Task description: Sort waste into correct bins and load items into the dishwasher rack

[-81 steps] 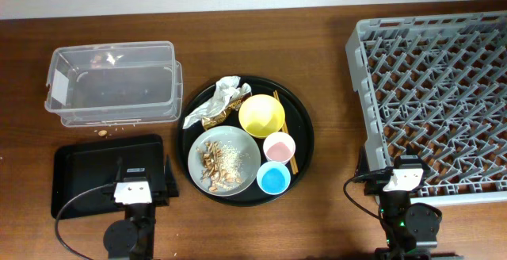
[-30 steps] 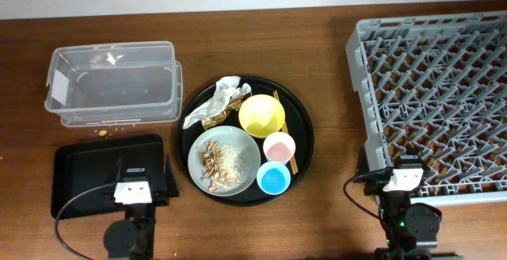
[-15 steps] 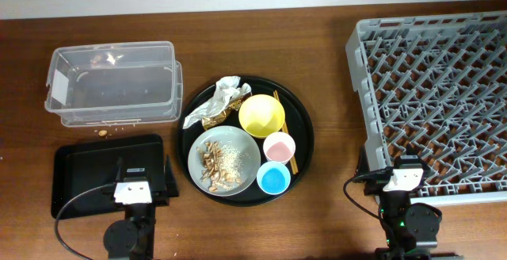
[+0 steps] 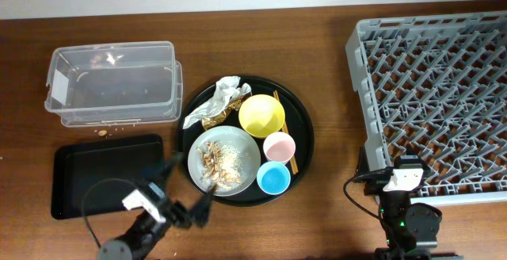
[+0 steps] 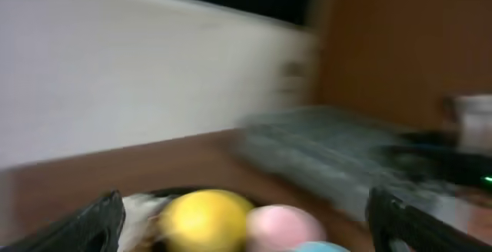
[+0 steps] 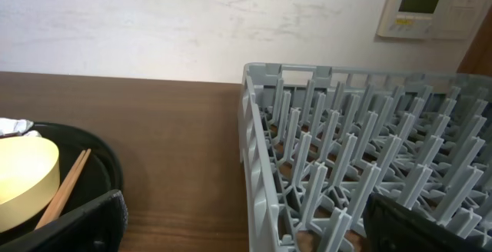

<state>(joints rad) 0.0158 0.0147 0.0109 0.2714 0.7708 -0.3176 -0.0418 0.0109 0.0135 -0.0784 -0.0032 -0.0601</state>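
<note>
The grey plate (image 4: 224, 158) with the food scraps (image 4: 210, 162) sits on the near-left part of the big round tray (image 4: 305, 125), in the middle of the desk (image 4: 317, 38). The crumpled wrapper (image 4: 215, 101) lies just behind the plate and right beside the yellow bowl (image 4: 261, 115). Its long side slants from near-left to far-right. The pink cup (image 4: 279, 146) and the blue cup (image 4: 273, 177) stand to the right of the plate.

The left arm (image 4: 146, 211) is much the nearer one. The left jaws are spread wide with nothing in them. They are high over the near-left rim of the plate, so the scraps lie just ahead of them and a bit to the right. I think the scraps or the wrapper come first. The clear tub (image 4: 111, 82) and the flat black tray (image 4: 79, 173) are close by on the left.

The right arm (image 4: 400, 189) rests by the near corner of the rack (image 4: 436, 70), well apart from the round tray. The right jaws are wide too, and hold nothing.

From above you can see the plate below the left jaws. The left wrist view is blurry and shows the bowl, cups, wrapper and rack, not the plate. The right wrist view shows the chopsticks (image 6: 65, 184) beside the bowl, and the rack's pegs from the side.
</note>
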